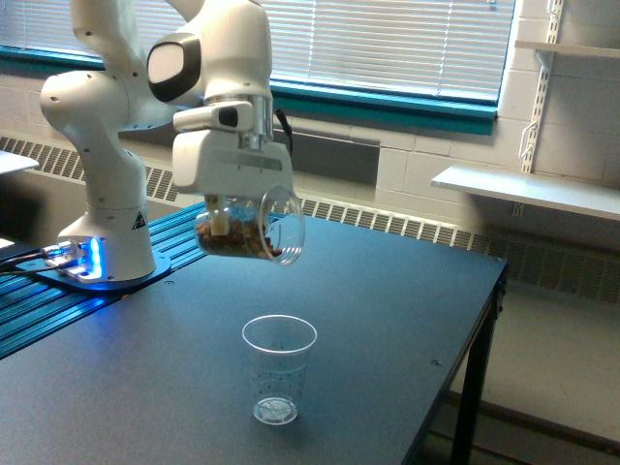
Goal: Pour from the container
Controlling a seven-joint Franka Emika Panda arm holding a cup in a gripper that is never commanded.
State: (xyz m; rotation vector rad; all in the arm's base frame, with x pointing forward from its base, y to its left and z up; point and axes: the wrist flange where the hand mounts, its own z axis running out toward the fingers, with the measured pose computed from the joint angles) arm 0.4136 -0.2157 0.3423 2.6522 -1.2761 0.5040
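Note:
The container (250, 229), a clear wide plastic cup with brown nut-like bits lying against its lower wall, hangs tilted on its side with its mouth toward the exterior view's right. My gripper (232, 205) is shut on it from the side. It is above and slightly to the exterior view's left of a taller tapered clear cup (278, 369) with small printed marks, which stands upright on the dark table (387, 310). That standing cup looks empty.
The white arm base (102, 247) stands on a blue ribbed platform at the exterior view's left. The table's edge runs down the exterior view's right. A radiator, a window with blinds and a wall shelf (528, 189) lie behind.

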